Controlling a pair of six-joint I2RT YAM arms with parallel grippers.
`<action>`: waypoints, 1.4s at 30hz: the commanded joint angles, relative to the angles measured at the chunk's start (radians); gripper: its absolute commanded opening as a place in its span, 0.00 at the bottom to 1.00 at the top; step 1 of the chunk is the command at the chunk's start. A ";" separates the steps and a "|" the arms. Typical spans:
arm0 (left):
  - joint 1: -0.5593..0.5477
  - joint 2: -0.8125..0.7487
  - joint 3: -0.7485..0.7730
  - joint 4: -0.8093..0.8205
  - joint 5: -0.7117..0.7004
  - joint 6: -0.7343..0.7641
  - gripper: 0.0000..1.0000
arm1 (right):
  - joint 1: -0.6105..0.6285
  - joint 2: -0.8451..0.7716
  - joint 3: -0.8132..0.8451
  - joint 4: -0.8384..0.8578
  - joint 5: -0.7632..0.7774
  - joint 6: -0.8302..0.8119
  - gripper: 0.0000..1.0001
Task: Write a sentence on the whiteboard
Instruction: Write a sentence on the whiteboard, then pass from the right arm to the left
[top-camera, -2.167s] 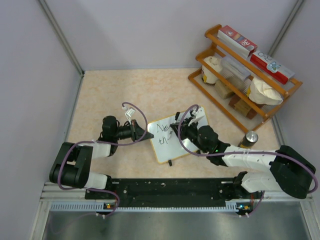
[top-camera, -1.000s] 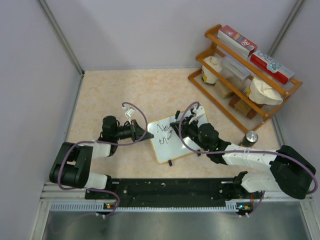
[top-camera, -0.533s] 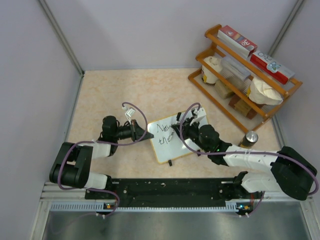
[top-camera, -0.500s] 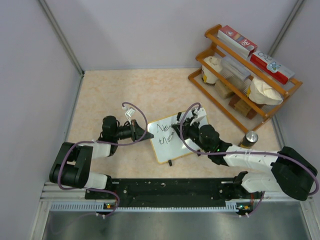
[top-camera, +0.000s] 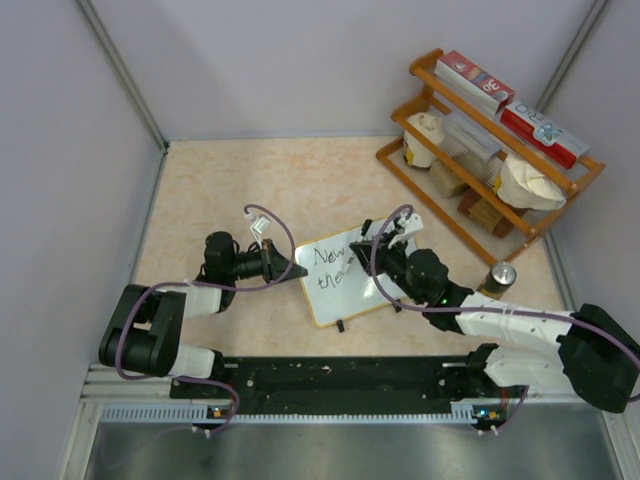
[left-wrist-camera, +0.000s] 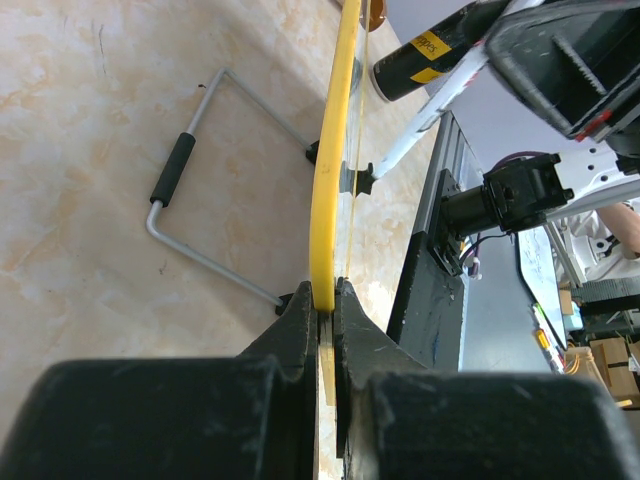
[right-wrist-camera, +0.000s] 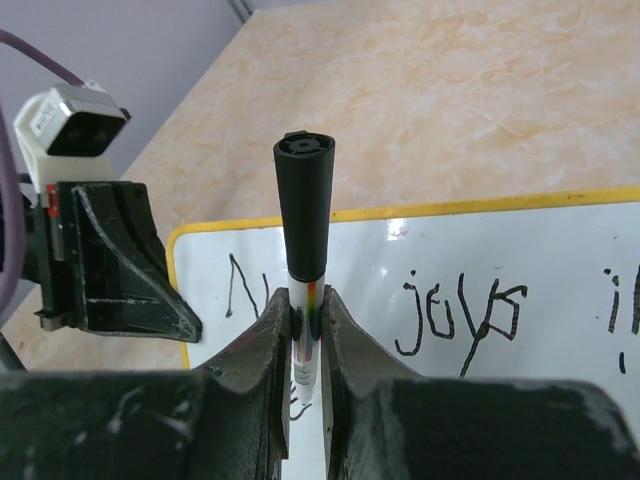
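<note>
whiteboard (top-camera: 335, 292) at centre of table (top-camera: 220, 190), scrawled text on it, left gripper (left-wrist-camera: 322, 300) pinched tight on its 9 o'clock edge, right gripper (right-wrist-camera: 305, 325) clamped on marker (right-wrist-camera: 305, 215) over the board's 1 o'clock area

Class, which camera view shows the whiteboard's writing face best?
Right wrist: the whiteboard faces the camera and its black letters are large, though the marker crosses it. The top view shows the board small, partly under the right arm. The left wrist view sees only its edge, clamped in the left pincer.
</note>
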 joint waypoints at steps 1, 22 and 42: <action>-0.010 0.009 0.002 0.024 0.060 0.039 0.00 | -0.013 -0.114 -0.018 0.010 0.010 -0.016 0.00; -0.010 0.008 0.004 0.021 0.055 0.041 0.00 | -0.088 -0.337 -0.107 -0.156 -0.071 0.016 0.00; -0.010 -0.368 -0.006 -0.304 -0.093 0.164 0.65 | -0.088 -0.460 -0.104 -0.249 -0.111 0.030 0.00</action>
